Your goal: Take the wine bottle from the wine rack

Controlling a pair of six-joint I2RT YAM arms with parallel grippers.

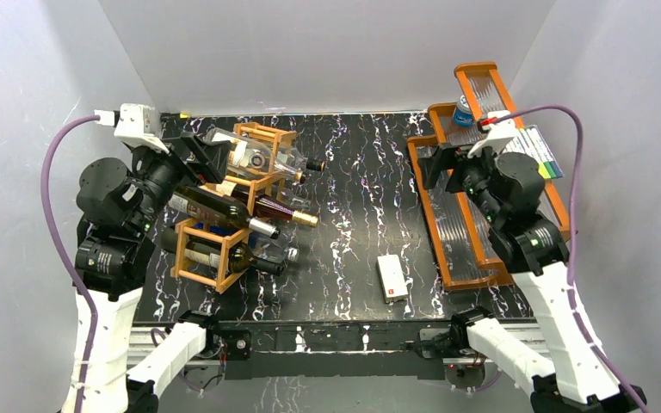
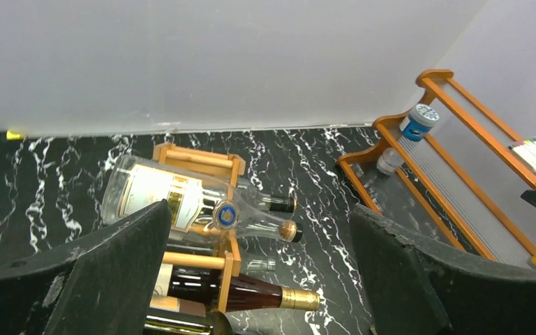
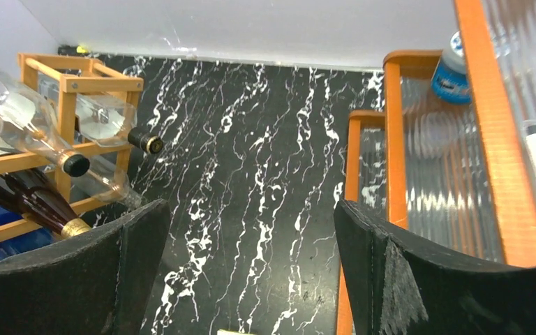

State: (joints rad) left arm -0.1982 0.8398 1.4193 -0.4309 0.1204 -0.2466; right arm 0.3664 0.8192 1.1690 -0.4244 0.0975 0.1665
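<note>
Two grippers of mine show from above. My left gripper (image 1: 209, 155) hangs spread wide at the far end of the wine rack (image 1: 200, 280). My right gripper (image 1: 435, 163) hangs just as wide over the orange-brown tiered tray (image 1: 429, 215), well apart from the rack. The rack stands on the left part of the black marbled table (image 1: 353, 198). Bottles lie across it with their necks pointing right: a clear bottle (image 1: 254, 157) on top, a dark bottle with a silver cap (image 1: 219, 209), a brown bottle with gold foil (image 1: 280, 211), and a dark green bottle (image 1: 241, 258) lowest. A small white box (image 1: 392, 277) lies on the table between rack and tray.

From my left wrist, my fingers (image 2: 98, 279) stand far apart and grip nothing. Between them the clear bottle lies tilted on the rack's top bars, and the gold-foiled bottle sits in a cell below it.

From my right wrist, my fingers (image 3: 433, 279) are also parted, with bare table between them. The rack and its bottles are at the left edge. The tray is at the right, with a white-lidded jar (image 3: 450, 73) on a far tier.
</note>
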